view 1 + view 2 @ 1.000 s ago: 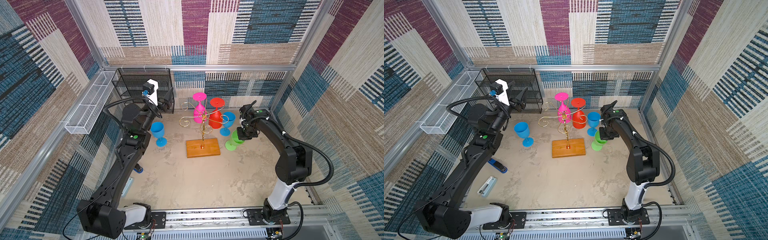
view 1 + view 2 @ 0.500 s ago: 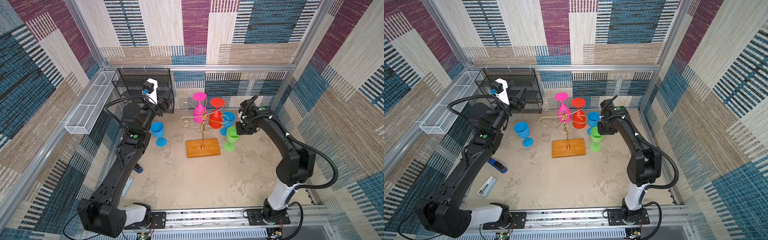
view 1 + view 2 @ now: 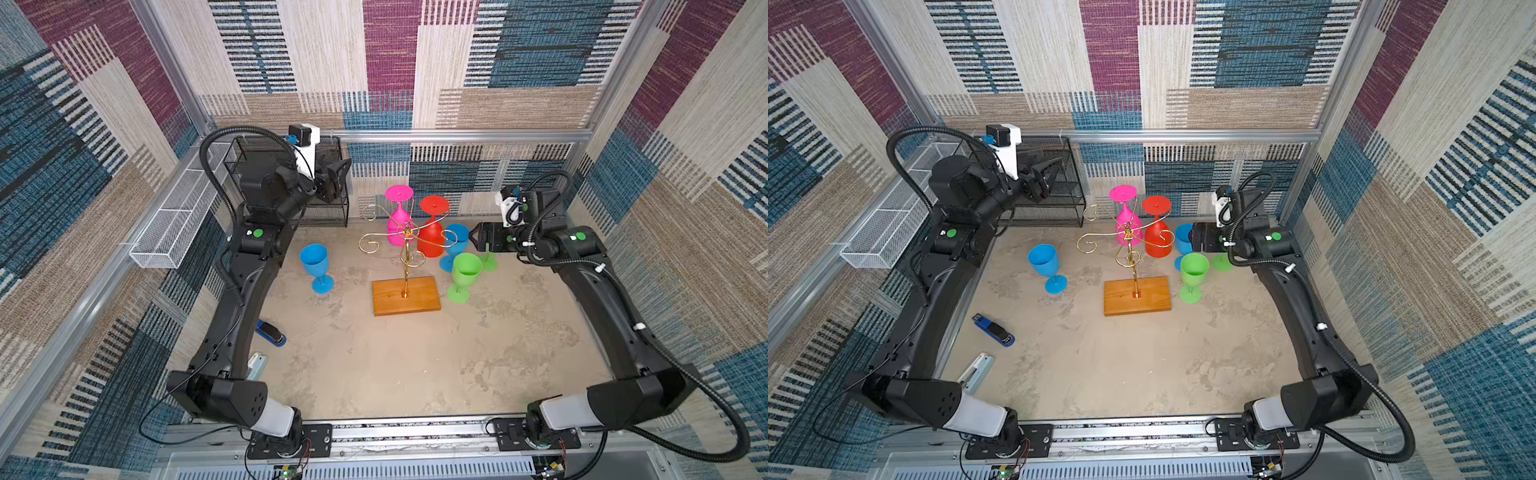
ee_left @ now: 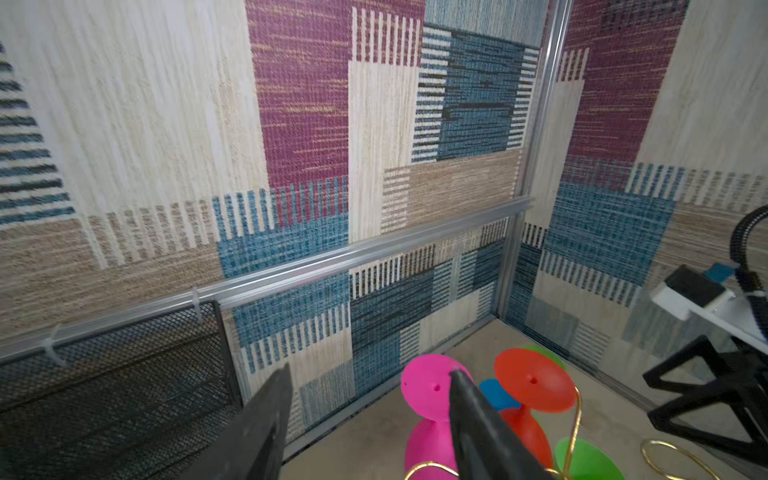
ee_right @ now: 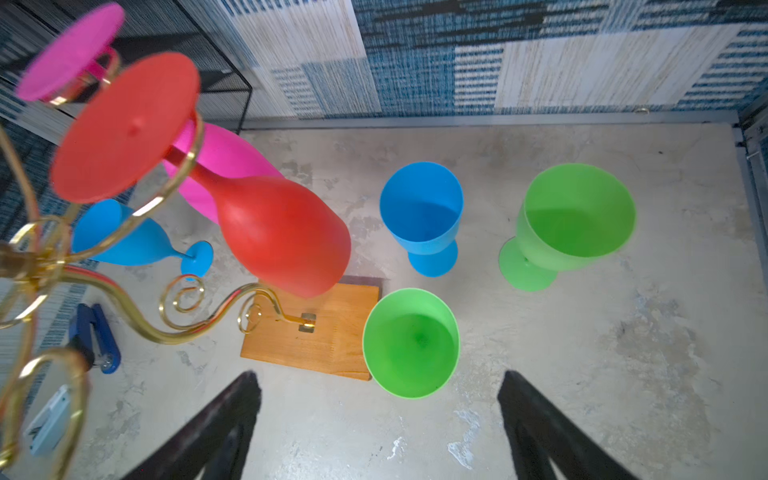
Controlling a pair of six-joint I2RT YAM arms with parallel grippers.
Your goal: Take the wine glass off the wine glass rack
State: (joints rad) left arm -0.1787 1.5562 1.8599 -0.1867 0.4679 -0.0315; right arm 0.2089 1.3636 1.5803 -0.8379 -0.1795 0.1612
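Note:
The wine glass rack is a gold wire stand on a wooden base in the middle of the floor. A pink wine glass and a red wine glass hang upside down from its arms. A green wine glass stands upright on the floor against the base's right side, free of any grip. My right gripper hovers just behind and above it, open and empty; in the right wrist view the right gripper has only floor between its fingers. My left gripper is open and empty, raised by the black shelf.
A second green glass and a blue glass stand behind the rack's right side. Another blue glass stands left of the rack. A black mesh shelf, a white wire basket and a blue stapler are on the left.
My right gripper set the green glass upright beside the base, opened, and drew back to the right and up. The left arm has moved a little, turning its gripper.

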